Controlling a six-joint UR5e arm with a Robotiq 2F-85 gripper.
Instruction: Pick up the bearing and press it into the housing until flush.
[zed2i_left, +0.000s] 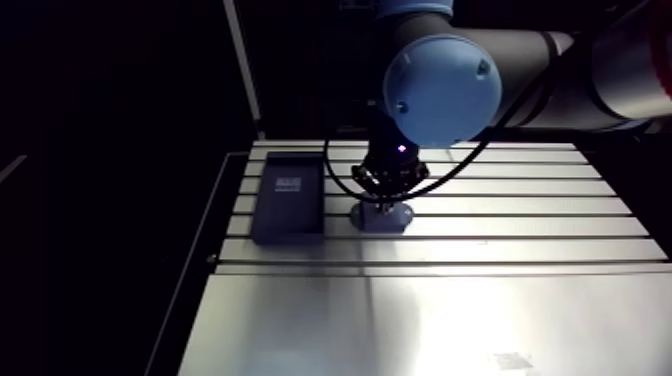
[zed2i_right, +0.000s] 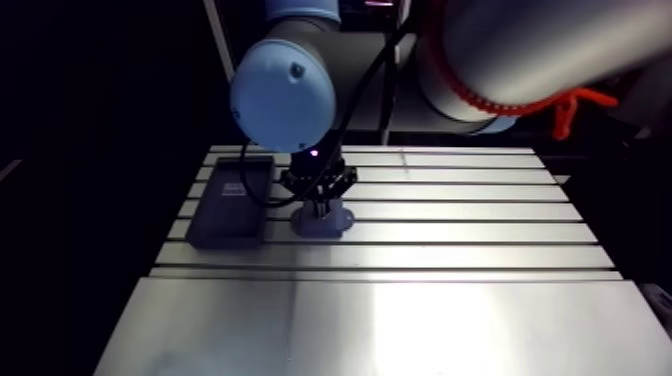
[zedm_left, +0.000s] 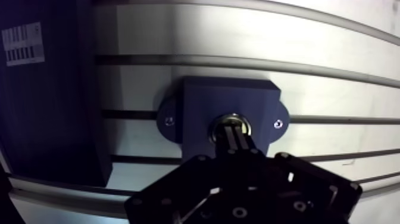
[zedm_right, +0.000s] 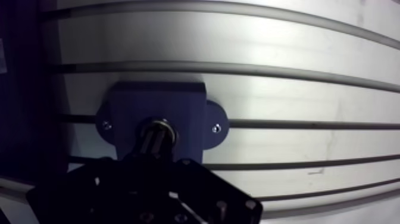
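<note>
Jaws closed; black two-finger gripper (zedm_left: 234, 128) atop silver ring bearing (zedm_left: 232, 117) in dark-blue block housing (zedm_left: 199, 98). We should press squarely downward until flush.

Counter (zed2i_left: 520, 225), as I see it in the arm view: slotted aluminium, with grooves running left to right across the middle of the frame and a plain smooth sheet in the lower part. Two items rest on it. A dark open tray (zed2i_left: 288, 205) with a pale label (zed2i_left: 288, 185) on its inside floor lies left of centre. The dark blue housing (zedm_left: 202, 101) sits just right of it, not touching, astride a groove, with one screwed ear on each side.
</note>
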